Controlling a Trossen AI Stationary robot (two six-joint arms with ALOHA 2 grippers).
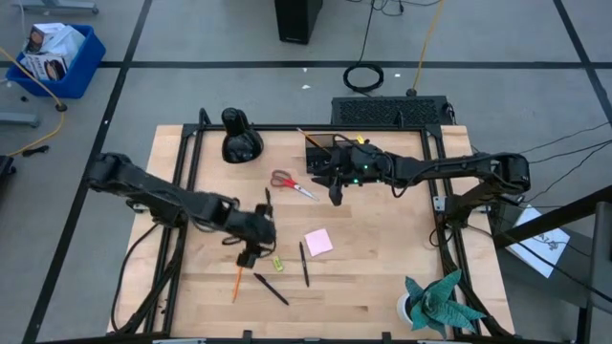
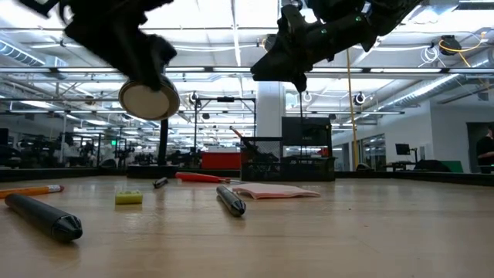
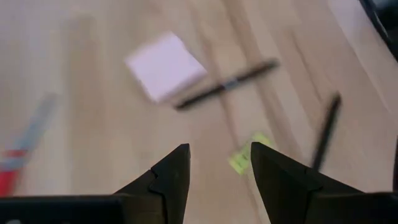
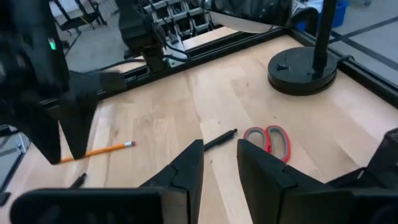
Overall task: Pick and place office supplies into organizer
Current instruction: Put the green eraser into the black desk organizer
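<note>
High view: left claw hovers, fingers apart and empty, above the pencil and yellow bit. Right claw — fingers slightly apart, empty — hangs beside the organizer, scissors on the counter nearby.

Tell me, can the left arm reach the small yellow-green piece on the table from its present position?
Probably yes. The left gripper hangs just above the yellow-green piece, fingers apart, and nothing lies between them. The black pen and pink pad sit farther off, out of the way.
</note>
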